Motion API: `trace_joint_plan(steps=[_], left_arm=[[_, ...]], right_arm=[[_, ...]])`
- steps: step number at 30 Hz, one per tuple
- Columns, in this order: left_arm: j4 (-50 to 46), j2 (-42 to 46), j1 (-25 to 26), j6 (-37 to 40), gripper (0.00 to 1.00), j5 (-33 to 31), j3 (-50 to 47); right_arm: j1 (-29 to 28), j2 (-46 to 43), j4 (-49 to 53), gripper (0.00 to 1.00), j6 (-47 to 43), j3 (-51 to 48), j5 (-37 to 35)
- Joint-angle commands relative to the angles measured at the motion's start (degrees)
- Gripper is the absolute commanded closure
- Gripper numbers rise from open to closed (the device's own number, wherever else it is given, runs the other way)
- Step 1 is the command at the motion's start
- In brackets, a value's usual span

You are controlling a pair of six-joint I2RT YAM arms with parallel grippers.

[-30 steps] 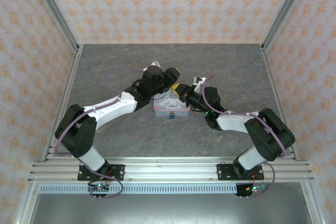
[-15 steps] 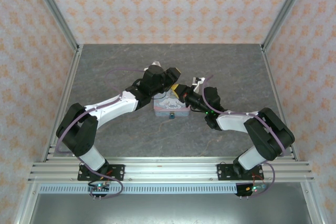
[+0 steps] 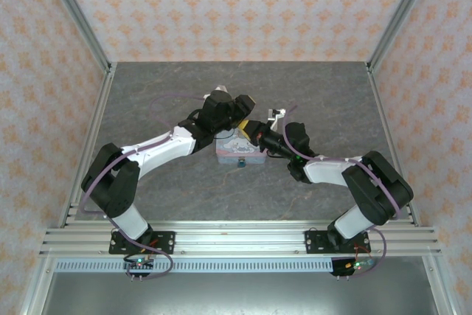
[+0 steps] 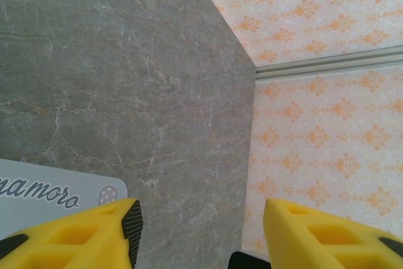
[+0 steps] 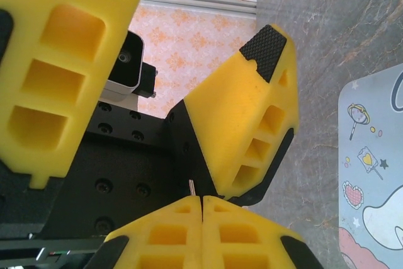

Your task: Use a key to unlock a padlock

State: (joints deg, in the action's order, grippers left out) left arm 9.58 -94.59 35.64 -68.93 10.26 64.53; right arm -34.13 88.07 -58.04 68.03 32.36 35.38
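Observation:
The tiny blue padlock (image 3: 242,161) hangs at the front edge of the pastel tin box (image 3: 234,150). My right gripper (image 5: 201,200) is shut, and a thin pale sliver, the key (image 5: 191,186), sticks out from between its tips. From above, the right gripper (image 3: 254,132) sits at the box's right rear corner, apart from the padlock. My left gripper (image 4: 201,218) is open with nothing between its fingers and hovers over the box's back edge (image 3: 240,114). Its yellow fingers (image 5: 245,111) stand right in front of the key.
The printed lid of the tin box (image 4: 50,193) lies under my left finger. Grey marble tabletop (image 3: 169,86) surrounds the box. Aluminium frame posts (image 3: 387,35) and patterned walls close in the back and sides.
The left gripper has stayed nearly still over the box. The right gripper has edged a little left toward it. The box and padlock have stayed put.

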Motion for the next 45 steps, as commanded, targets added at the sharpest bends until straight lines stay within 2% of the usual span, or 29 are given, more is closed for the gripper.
trace_joint_plan(steps=[1,5,11,14,20,25,28,32,36,40,45], left_arm=[[0.8,-0.1,0.2,1.3,0.45,-0.2,2.3],[0.4,0.7,0.1,1.8,0.40,-0.4,1.4],[-0.3,3.8,-0.7,2.1,0.18,-0.7,-1.8],[-0.4,5.7,-1.2,1.9,0.12,-0.8,-3.9],[-2.7,11.1,-2.6,3.2,0.06,1.5,-7.9],[-8.0,18.1,-3.2,7.5,0.05,3.8,-13.3],[-9.9,23.2,-3.3,10.0,0.09,4.9,-18.2],[-9.6,29.3,-2.7,11.8,0.20,6.9,-26.3],[-6.9,32.1,-0.4,12.1,0.30,6.5,-33.9],[-2.1,30.4,4.1,14.0,0.38,3.7,-38.3],[4.2,23.3,8.9,18.8,0.47,0.8,-38.1]], right_arm=[[-1.0,0.5,-0.3,1.00,-1.9,0.4,2.7],[-0.9,-0.9,2.0,1.00,-2.0,-0.3,-1.5],[1.2,-3.3,2.5,1.00,-0.7,-2.0,-7.0],[2.5,-3.5,2.7,1.00,-0.3,-2.1,-7.5],[4.0,-3.7,3.7,1.00,-0.6,-2.7,-6.6],[4.3,-4.9,6.9,1.00,-0.9,-3.9,-9.6],[4.3,-4.8,7.7,1.00,-0.9,-4.0,-10.3],[4.2,-4.0,7.7,1.00,0.1,-3.5,-10.1],[4.2,-2.7,7.3,1.00,1.1,-2.9,-9.8],[4.2,-1.3,7.4,1.00,1.9,-2.3,-10.1],[4.1,-0.5,7.5,1.00,2.3,-2.0,-10.5]])
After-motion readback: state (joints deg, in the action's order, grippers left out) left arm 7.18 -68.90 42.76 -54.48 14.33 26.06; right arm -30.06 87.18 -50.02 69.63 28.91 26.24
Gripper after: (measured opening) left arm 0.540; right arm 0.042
